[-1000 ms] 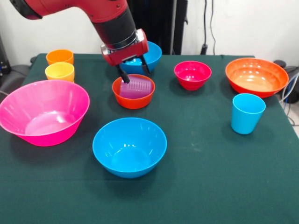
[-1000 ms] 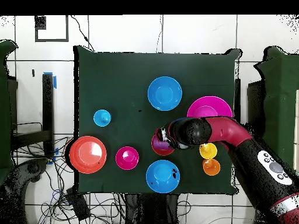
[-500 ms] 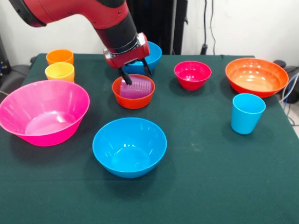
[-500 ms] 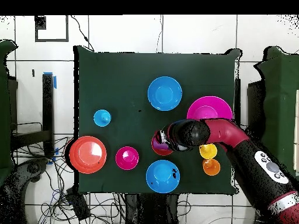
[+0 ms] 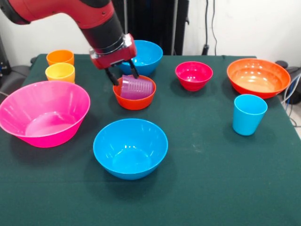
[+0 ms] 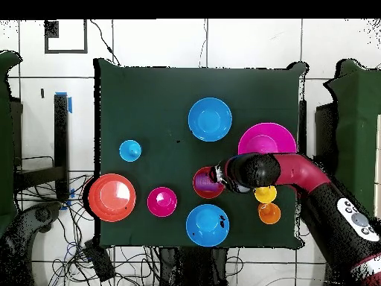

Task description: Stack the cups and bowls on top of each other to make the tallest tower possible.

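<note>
A: Claw (image 5: 121, 75) was partly lost behind its own red and black wrist; from above only a dark tip showed, so I could not tell whether its two black fingers pinched the ribbed translucent purple plastic cup (image 5: 137, 87) or only straddled its base.

B: Where was that cup?

A: Right at the claw's tips, lying on its side inside the small glossy orange plastic bowl (image 5: 134, 100).

B: Anything cut off?

A: The mid-size blue plastic bowl (image 5: 144, 55) just behind the claw was part hidden by the wrist.

B: Count them.

A: Six bowls: that one, the small orange, a second blue bowl (image 5: 130, 147) nearer the camera than the claw, a big pink bowl (image 5: 43, 112), a small magenta-red bowl (image 5: 194, 75), a wide orange bowl (image 5: 258, 77). Four cups: purple, orange tumbler (image 5: 60, 57), yellow tumbler (image 5: 60, 72), tall light blue tumbler (image 5: 249, 114).
</note>
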You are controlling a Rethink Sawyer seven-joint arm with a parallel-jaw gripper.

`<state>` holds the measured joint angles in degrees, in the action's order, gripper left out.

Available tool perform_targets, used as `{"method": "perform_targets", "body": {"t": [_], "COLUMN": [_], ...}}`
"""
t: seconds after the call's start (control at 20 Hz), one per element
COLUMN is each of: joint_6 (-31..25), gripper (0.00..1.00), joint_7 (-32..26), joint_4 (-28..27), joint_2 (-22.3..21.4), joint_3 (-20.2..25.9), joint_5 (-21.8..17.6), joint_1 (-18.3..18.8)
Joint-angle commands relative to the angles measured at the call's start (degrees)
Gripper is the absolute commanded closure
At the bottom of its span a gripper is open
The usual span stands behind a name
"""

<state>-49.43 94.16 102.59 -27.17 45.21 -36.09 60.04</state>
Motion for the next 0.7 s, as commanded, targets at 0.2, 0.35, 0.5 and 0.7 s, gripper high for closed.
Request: {"method": "perform_targets", "body": {"t": [0.2,0.35,0.5,0.7], "joint_6": [-9.11,-8.56,-6.80,-4.91], "gripper": [0.00,0.00,0.00,0.00], "joint_7": [-17.49,-15.05,-13.00,-12.28], "joint_4": [-7.65,-6.68,-5.57,-5.36], "joint_2": [1.80,2.98,4.76,7.57], "joint_3": [-1.19,-2.66,-4.36,-6.04], "joint_5": [-3.81,-4.49,-5.51,-6.56], "joint_1": [-0.74,-0.75,-0.25,0.73]}}
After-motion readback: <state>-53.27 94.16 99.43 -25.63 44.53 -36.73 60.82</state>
